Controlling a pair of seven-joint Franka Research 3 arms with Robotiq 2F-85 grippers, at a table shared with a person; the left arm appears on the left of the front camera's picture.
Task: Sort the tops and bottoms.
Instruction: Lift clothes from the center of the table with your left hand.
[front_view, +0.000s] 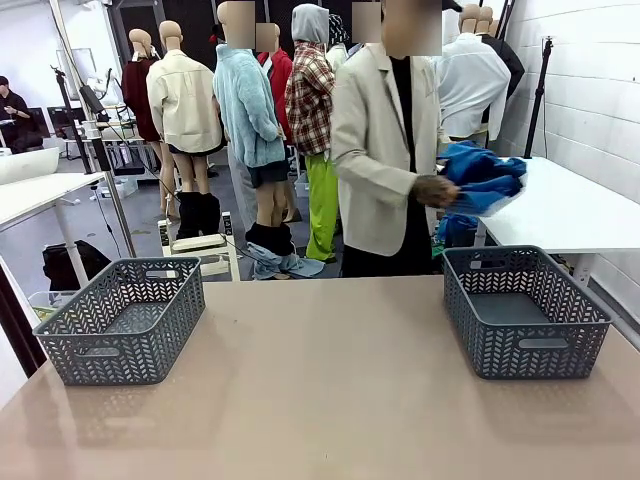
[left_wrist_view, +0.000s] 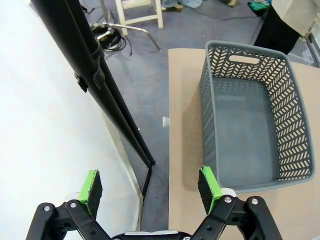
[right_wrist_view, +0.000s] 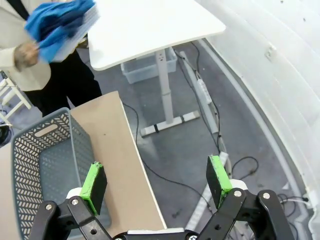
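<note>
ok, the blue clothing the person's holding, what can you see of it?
A bright cobalt-blue bundle of soft fabric, crumpled in several folds; it may be more than one garment, and no sleeves or neckline can be made out. A white basket shows along its lower edge. The person's hand grips it from one side, at about waist height, over the corner of the white side table; whether it rests there cannot be told.
</note>
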